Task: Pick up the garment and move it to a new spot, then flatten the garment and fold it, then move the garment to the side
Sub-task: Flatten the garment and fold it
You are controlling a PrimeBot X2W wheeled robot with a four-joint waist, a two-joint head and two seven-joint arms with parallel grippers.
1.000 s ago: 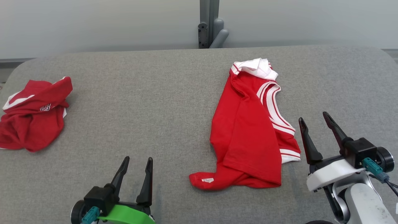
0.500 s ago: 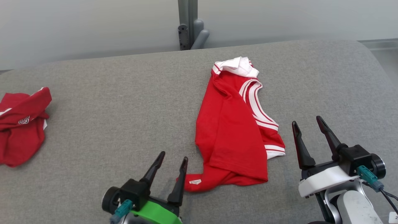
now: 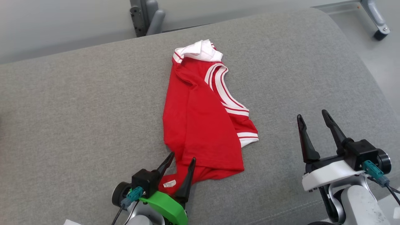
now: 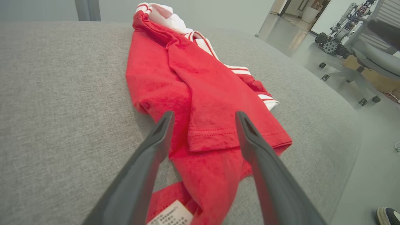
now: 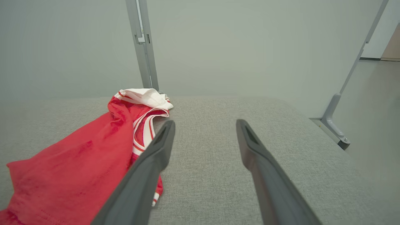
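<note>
On table (image 3: 78, 109), garment (image 3: 200, 122) clear of edges, left jaws wide over its hem, right jaws wide, empty.

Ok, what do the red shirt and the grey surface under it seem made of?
Red white-trimmed shirt: probably soft matte cotton knit; it lies in limp folds, with a stitched hem. Grey surface: seemingly woven upholstery fabric, matte, showing a flecked weave.
</note>
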